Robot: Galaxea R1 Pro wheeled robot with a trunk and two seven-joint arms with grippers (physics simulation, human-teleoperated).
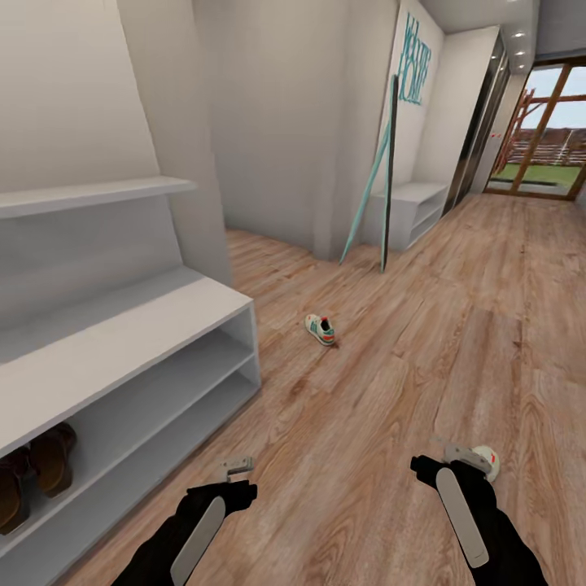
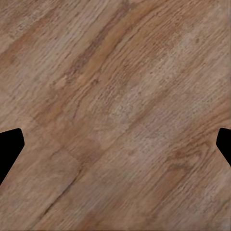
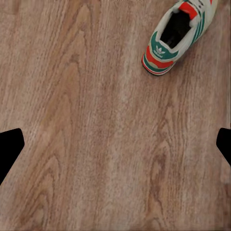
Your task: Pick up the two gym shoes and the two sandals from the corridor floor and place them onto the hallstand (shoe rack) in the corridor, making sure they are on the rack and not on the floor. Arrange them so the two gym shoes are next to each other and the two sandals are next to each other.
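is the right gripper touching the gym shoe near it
Apart. The right wrist view shows bare floor between the right gripper fingertips and the gym shoe.

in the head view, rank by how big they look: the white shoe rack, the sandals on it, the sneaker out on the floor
1. shoe rack, by far the largest.
2. sandals on the rack's shelf; they sit nearer the camera, which inflates them.
3. sneaker, smallest, lying farther off on the floor.

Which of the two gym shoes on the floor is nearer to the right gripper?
The gym shoe just beyond the right gripper; the other shoe lies farther off, mid-corridor.
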